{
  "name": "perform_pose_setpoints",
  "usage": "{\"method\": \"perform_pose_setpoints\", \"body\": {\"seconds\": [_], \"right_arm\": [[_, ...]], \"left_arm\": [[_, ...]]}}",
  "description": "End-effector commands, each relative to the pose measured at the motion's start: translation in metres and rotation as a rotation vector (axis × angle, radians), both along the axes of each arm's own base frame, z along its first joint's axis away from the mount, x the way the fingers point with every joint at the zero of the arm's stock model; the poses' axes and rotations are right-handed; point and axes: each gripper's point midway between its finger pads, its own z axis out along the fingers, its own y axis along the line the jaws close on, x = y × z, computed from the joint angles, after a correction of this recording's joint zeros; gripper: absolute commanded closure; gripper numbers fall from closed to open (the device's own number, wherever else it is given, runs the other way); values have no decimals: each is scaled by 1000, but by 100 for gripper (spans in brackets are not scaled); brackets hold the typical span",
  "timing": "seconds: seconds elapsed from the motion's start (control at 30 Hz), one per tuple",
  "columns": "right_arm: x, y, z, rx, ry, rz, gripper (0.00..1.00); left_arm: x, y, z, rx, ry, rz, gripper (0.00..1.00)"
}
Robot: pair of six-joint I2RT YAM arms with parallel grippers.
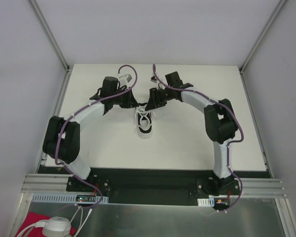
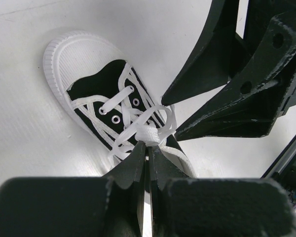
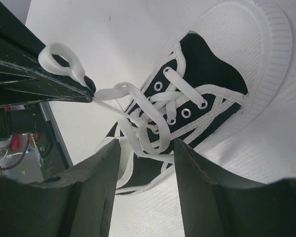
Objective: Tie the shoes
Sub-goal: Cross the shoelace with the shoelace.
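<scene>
The left arm (image 1: 76, 118) is seen arched from its base at the near left up and inward over the flat white table (image 1: 197, 143). The right arm (image 1: 207, 106) is arched in mirror fashion from the near right. The two wrists are brought close together above the middle of the table.

The left gripper (image 2: 148, 148) is pressed shut, and a strand of the long thin white laces (image 3: 138, 101) is pinched between its tips, with a small loop of lace left standing beyond them. The right gripper (image 3: 147, 145) is held partly open. Its fingers (image 3: 106, 187) are set either side of the loose crossed laces, and no clamping on them can be made out.

The small black sneaker (image 1: 145, 126), with white sole and ribbed white toe rim, is lying upright on the table just below both grippers. Its long axis is run from far to near, with the toe pointed toward the arms' bases and the heel end placed under the grippers.
</scene>
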Motion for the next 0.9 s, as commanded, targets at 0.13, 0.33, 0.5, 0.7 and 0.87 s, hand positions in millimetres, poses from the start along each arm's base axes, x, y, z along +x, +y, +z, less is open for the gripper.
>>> {"method": "perform_pose_setpoints", "body": {"seconds": [0.13,0.33,0.5,0.7,0.87], "right_arm": [[-5,1,2,-20,-36,85,39],[0,0,3,-41,-63,64,42],[4,3,6,-31,-72,50,47],[6,8,6,-29,-74,39,49],[6,12,4,-26,-65,40,50]], "left_arm": [[3,-6,35,-29,-91,-29,100],[3,-7,36,-34,-91,-32,100],[3,-6,37,-35,-91,-29,100],[3,-7,36,-34,-91,-32,100],[3,-7,36,-36,-88,-32,100]]}}
